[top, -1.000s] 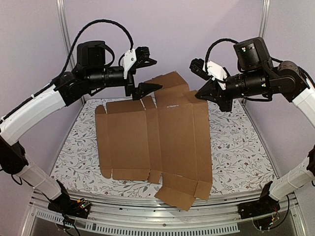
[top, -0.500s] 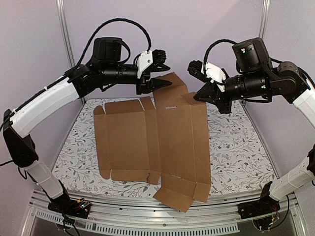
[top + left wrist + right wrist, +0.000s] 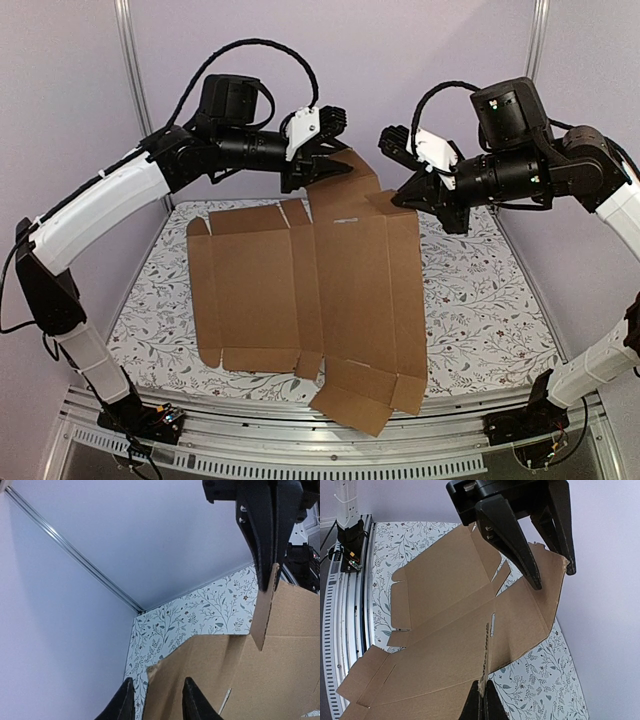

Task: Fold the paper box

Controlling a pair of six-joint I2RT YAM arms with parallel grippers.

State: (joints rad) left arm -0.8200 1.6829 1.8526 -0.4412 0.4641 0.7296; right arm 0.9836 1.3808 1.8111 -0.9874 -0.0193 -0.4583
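**Item:** paper box point(image 3: 350, 290), 1 die-cut sheet of plain brown corrugated cardboard, unfolded.

**Location:** Held up open over the floral-covered table point(image 3: 480, 320), roughly centred between the 2 arms. The main panels slope. The far flap point(image 3: 345, 185) is raised off the surface toward the back wall. The near flap point(image 3: 360, 400) reaches the table's front edge and tilts slightly.

**Right gripper** point(image 3: 267, 580): clenched on a small upright tab point(image 3: 262, 615) at the sheet's far right corner. Both fingers are pressed together with the cardboard edge between them.

**Left gripper** point(image 3: 553, 578): closing, fingers still apart. It hovers at the far flap's upper corner, and the left wrist view shows a frayed cardboard corner point(image 3: 150, 670) lying in the gap between the fingers. Whether either finger touches the card cannot be told.

**Handling, as judged:**
- Light for its area. 1 pinch at an edge should lift a flap, not the whole sheet.
- Stiff across the panels, compliant only along the scored creases, so it will likely hinge there and resist bending elsewhere.
- Matte surface, probably not slippery, but the sheet may slide on the cloth when pushed.
- Edges and tabs crush or tear under a hard pinch, as the frayed corner suggests.

**Where to take hold:** At flap edges near a crease end, gripping across the thickness with 1 arm lifting and the other steadying.
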